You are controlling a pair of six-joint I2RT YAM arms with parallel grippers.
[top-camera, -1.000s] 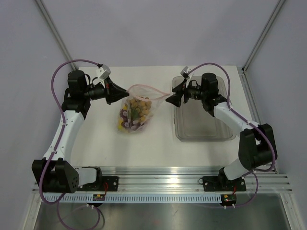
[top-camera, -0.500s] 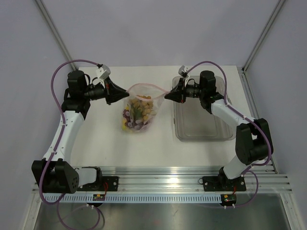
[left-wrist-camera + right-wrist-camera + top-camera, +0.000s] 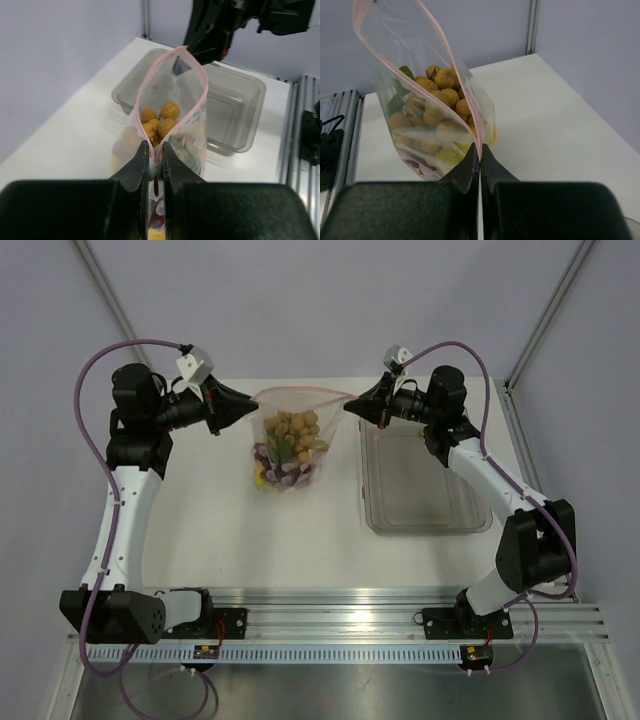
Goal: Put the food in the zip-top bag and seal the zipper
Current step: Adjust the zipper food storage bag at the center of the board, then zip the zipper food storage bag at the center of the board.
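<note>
Both arms rose since a second ago; right end effector (image 3: 350, 406) went from released to clenched on one zipper (image 3: 296, 390) corner. Left end effector (image 3: 248, 408) pinches the opposite corner. Zip-top bag (image 3: 300, 462) hangs between them, mouth open, tan-orange fruits (image 3: 292, 426) and grapes (image 3: 280, 472) inside. Grey tray (image 3: 420, 510) sits below the right end effector.

**Fig. 1. Even, bright overhead light**

Seen from above, diffuse light fills my white table (image 3: 200, 530); shadows on it are faint, and the metal rail (image 3: 340, 602) glints. In my wrist views, my dark fingers (image 3: 132, 172) sit close and blurred. The zip-top bag (image 3: 420, 100) is sharper, with a mild sheen.
</note>
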